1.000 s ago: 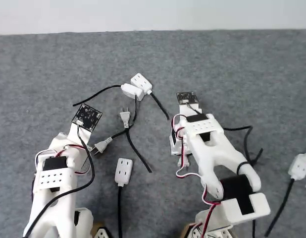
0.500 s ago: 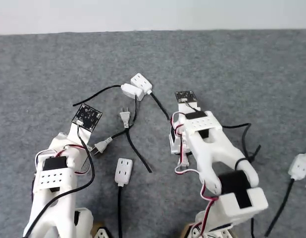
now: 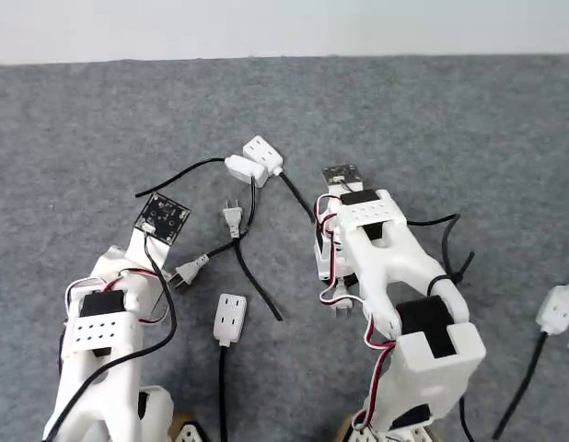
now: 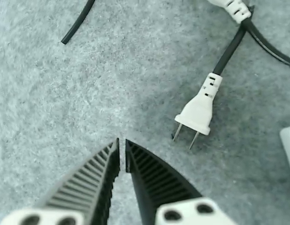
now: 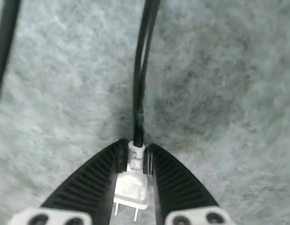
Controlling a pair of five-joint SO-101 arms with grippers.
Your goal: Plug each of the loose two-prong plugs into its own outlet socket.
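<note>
My right gripper (image 5: 134,146) is shut on a white two-prong plug (image 5: 132,185), whose black cord (image 5: 141,70) runs away over the grey carpet. In the high view the right arm (image 3: 381,253) covers part of that plug. My left gripper (image 4: 121,141) is shut on nothing, its tips just above the carpet. Beside it lies a loose white plug (image 4: 199,110), prongs toward the gripper; the same plug (image 3: 187,272) shows by the left arm (image 3: 110,304). Another loose plug (image 3: 232,217) lies farther back. A white outlet socket (image 3: 230,319) lies between the arms.
At the back, a white outlet (image 3: 263,152) lies against another white outlet on its side, with black cords looping around them. Another white outlet (image 3: 558,308) lies at the right edge. The carpet beyond the cords is open floor.
The right arm has swung a little to the left and forward, still holding its plug. The left arm and the loose plugs have not moved.
</note>
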